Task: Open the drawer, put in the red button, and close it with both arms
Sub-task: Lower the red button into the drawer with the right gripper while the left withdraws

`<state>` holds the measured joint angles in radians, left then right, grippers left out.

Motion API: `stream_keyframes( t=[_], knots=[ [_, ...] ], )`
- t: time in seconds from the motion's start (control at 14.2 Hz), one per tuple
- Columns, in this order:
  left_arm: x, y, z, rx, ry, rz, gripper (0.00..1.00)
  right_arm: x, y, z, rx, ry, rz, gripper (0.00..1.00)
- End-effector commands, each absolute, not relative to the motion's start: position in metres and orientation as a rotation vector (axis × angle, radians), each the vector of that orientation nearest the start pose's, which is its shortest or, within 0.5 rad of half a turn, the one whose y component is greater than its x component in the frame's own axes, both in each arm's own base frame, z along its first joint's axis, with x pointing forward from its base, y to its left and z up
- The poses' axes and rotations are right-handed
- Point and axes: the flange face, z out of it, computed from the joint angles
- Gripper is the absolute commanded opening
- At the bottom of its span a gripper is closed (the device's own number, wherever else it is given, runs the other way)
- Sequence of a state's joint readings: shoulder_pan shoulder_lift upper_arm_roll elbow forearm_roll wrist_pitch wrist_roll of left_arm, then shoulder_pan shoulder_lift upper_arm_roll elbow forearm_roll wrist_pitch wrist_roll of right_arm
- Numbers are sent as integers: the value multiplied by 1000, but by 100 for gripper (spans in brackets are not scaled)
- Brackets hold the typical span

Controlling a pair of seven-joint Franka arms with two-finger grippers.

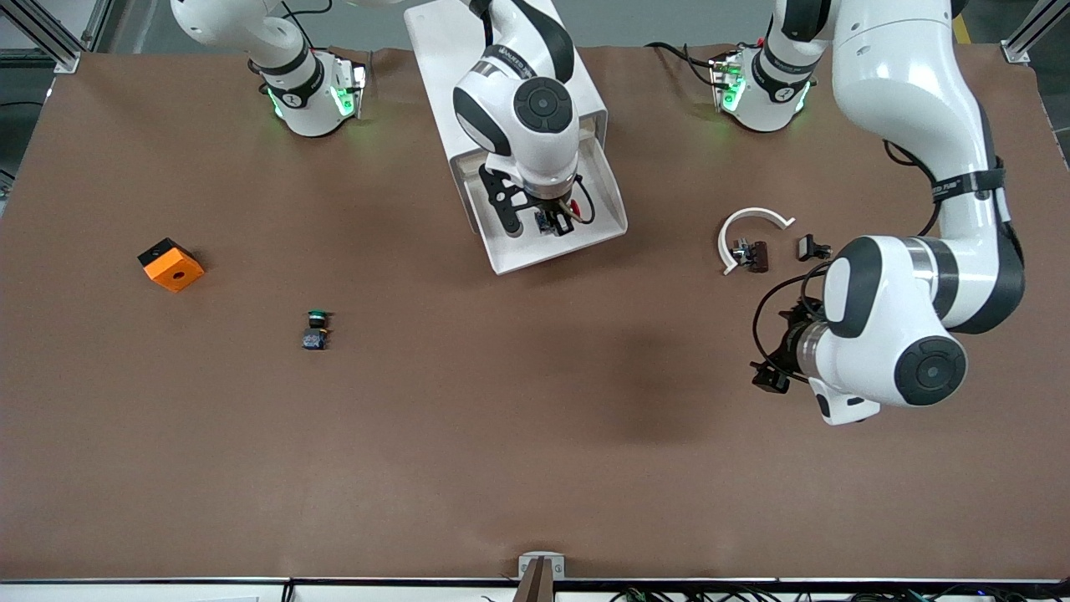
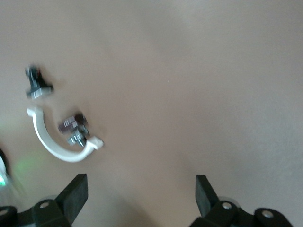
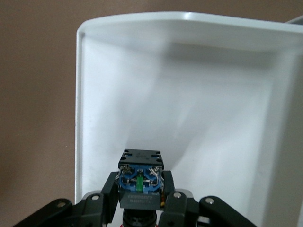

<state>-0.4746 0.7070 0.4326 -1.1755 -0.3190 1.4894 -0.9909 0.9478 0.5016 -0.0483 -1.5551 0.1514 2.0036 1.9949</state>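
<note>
The drawer stands pulled out of the white cabinet, a shallow white tray. My right gripper hangs over the tray's inside, shut on the red button. In the right wrist view the button's dark blue block body sits clamped between the jaws of the right gripper, its cap mostly hidden beneath. My left gripper moves open over bare table toward the left arm's end, with nothing between the fingers of the left gripper.
A green-capped button and an orange block lie toward the right arm's end. A white curved piece and small dark parts lie beside the left gripper; the wrist view shows the curved piece too.
</note>
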Motion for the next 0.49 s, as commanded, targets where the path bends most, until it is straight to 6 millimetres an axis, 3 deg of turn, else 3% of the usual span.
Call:
stream_keyframes(
  t=[0.0,0.07,0.14,0.21,0.42],
  knots=[
    [675,-116,400,-2773,-967,447,100,417,551,350,-2652,1739,190,61],
    [675,-113,404,-2821,-846,448,100,418,550,351,-2655,1733,188,87],
    [674,-112,406,-2867,-740,461,100,418,550,351,-2652,1740,189,100],
    [673,-112,400,-2891,-667,485,100,419,550,353,-2647,1739,189,100],
    [672,-126,374,-2937,-542,463,100,442,540,400,-2586,1754,189,100]
  ],
)
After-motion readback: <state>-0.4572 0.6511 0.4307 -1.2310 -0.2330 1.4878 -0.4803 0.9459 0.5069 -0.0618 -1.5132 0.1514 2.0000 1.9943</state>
